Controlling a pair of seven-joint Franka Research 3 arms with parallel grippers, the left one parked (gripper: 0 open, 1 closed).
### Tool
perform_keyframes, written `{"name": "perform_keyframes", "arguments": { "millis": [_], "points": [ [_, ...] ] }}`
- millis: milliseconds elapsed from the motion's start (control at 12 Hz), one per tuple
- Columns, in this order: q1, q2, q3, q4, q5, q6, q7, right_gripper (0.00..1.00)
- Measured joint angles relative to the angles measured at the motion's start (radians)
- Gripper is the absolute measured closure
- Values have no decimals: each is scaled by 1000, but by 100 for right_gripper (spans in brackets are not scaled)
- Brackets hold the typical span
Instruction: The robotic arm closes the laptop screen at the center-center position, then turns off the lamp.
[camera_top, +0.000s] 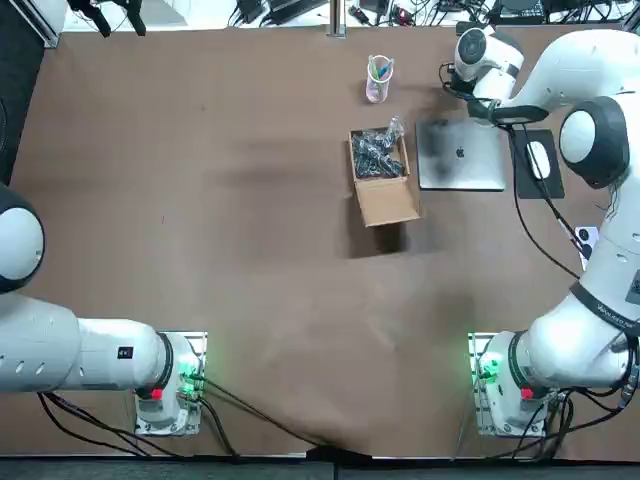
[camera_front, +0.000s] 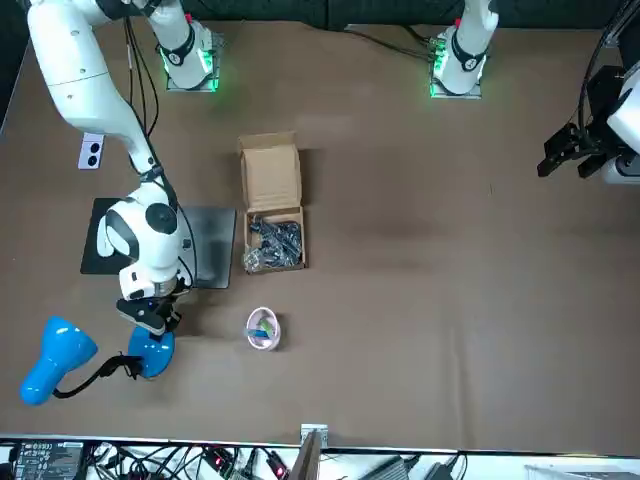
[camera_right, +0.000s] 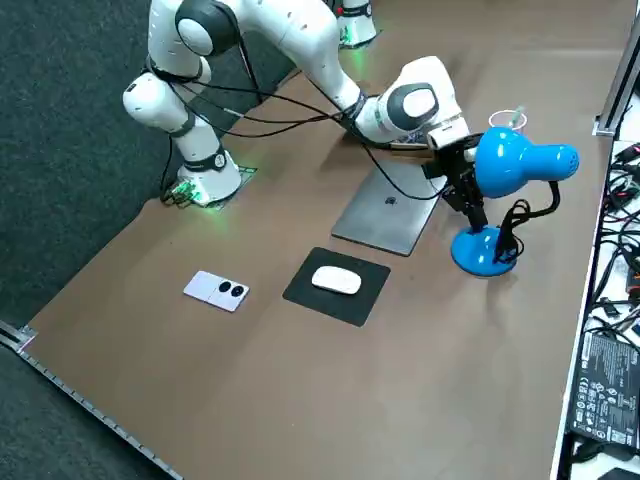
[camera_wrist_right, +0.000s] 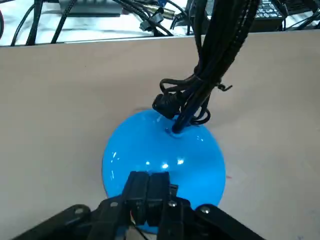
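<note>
The right gripper (camera_wrist_right: 150, 181) hung tips-down over the round base (camera_wrist_right: 192, 160) of the blue desk lamp (camera_right: 483, 252). Its two black fingers (camera_wrist_right: 159, 192) were pressed together with nothing between them. The tips stood at one edge of the base, opposite the spot where a black cable bundle (camera_wrist_right: 215, 60) met the blue plastic. Whether they touched the base could not be told. The lamp's blue shade (camera_right: 520, 160) sat off to the gripper's right and a little farther from the robot.

Close behind the gripper, toward the arm's own base, the flat silver laptop (camera_right: 386, 205) lay shut on the brown table (camera_right: 300, 400), lid down and logo up. Farther back and to the gripper's right, a white mouse (camera_right: 337, 281) rested on a black mouse pad (camera_right: 300, 292). To the gripper's left stood a small pink cup (camera_front: 262, 328). Behind the cup, nearer the robot, an open cardboard box (camera_front: 272, 175) held dark parts.
</note>
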Motion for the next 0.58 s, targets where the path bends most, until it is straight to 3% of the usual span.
{"name": "perform_keyframes", "arguments": {
  "millis": [583],
  "points": [
    [-3, 14, -2, 19, -19, 4, 0, 98]
  ]
}}
